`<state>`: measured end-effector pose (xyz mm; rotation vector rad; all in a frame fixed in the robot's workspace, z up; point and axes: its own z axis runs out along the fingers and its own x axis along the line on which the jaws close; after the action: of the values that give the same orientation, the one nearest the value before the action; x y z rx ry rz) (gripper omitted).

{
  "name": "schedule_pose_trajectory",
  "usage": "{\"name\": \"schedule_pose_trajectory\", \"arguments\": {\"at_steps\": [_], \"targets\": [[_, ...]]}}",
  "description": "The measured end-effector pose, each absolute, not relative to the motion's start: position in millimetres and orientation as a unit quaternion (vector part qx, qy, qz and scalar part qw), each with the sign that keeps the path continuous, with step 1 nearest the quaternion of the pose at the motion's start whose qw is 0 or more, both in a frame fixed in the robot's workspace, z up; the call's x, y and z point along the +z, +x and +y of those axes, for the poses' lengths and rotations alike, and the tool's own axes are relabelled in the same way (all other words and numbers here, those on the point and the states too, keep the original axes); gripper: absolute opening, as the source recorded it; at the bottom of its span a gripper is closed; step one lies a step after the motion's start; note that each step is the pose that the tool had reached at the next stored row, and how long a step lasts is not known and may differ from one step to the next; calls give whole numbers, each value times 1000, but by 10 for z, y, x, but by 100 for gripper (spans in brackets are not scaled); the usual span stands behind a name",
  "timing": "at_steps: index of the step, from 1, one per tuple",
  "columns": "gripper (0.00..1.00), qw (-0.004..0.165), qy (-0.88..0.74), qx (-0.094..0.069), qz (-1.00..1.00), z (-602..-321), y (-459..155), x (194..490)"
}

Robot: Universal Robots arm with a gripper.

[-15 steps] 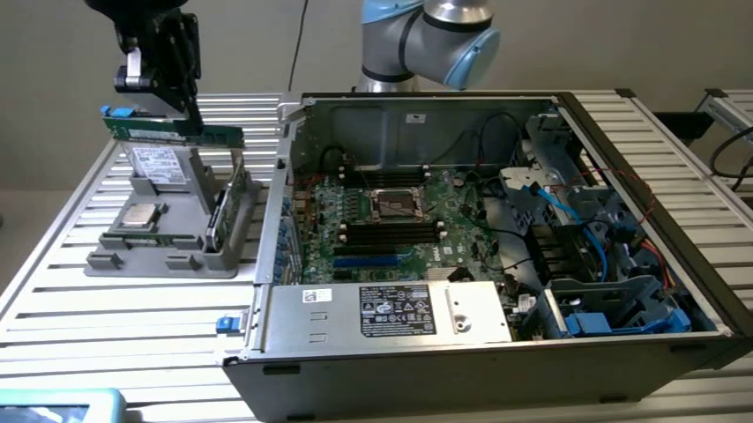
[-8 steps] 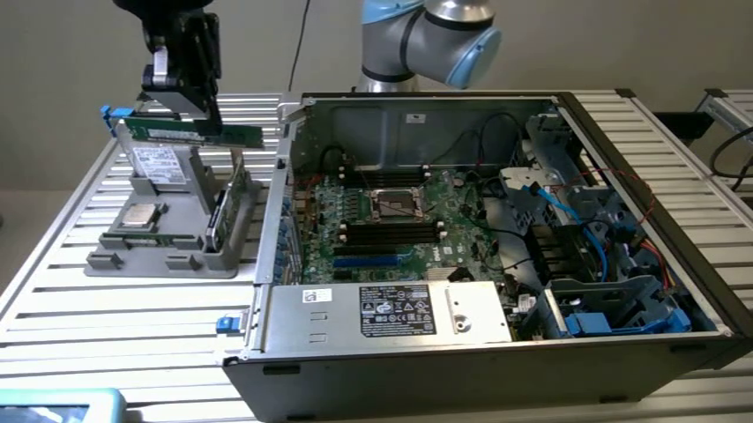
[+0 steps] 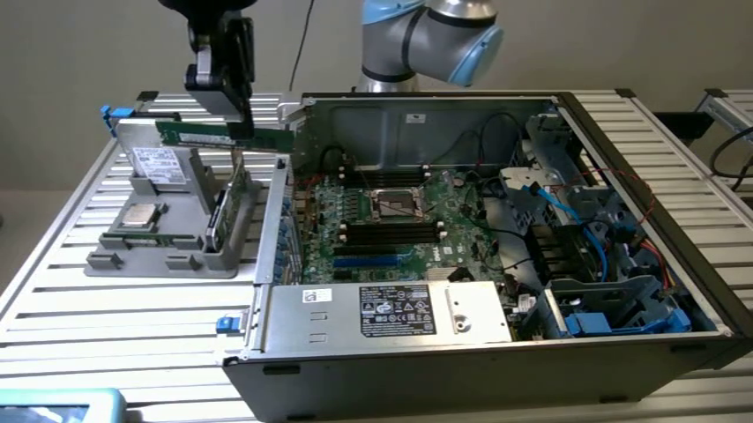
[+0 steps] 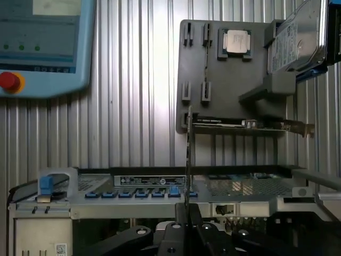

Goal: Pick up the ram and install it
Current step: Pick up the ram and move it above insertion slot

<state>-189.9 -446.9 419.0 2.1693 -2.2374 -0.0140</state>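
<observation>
The hand [image 3: 243, 126] is closed on the ram [image 3: 200, 134], its fingers pinching the top edge towards the end nearer the case [image 3: 471, 352]. The stick hangs level and on edge just under the fingers. It is raised over the grey holder [image 3: 153, 242] on the worktop [image 3: 106, 335], at the exterior view's left of the case, above the upright card [image 3: 239, 198] and near the drive [image 3: 159, 165]. A chip [image 3: 144, 214] lies flat in the holder. In the wrist view the ram [image 4: 188, 154] is seen edge-on as a thin line running out from the hand [image 4: 186, 216], so its chips and label cannot be made out. The fingers cover the gripped stretch of the ram, and the hand's upper part is cut off at the exterior view's edge.
</observation>
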Motion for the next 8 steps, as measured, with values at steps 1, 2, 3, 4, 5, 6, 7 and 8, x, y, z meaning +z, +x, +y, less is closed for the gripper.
{"name": "schedule_pose_trajectory", "arguments": {"at_steps": [1,2,3,4,5,6,7,8], "targets": [[13,14,696,-3,-718,-4469,-1853,4189],[13,15,696,-2,-718,-4469,-1808,4189],[13,15,696,-1,-718,-4469,-1762,4189],[13,16,696,-1,-718,-4469,-1716,4190],[13,17,696,0,-718,-4469,-1671,4190],[13,17,696,0,-718,-4469,-1626,4189],[13,17,696,0,-718,-4469,-1580,4189],[13,17,696,0,-718,-4469,-1535,4188]]}}
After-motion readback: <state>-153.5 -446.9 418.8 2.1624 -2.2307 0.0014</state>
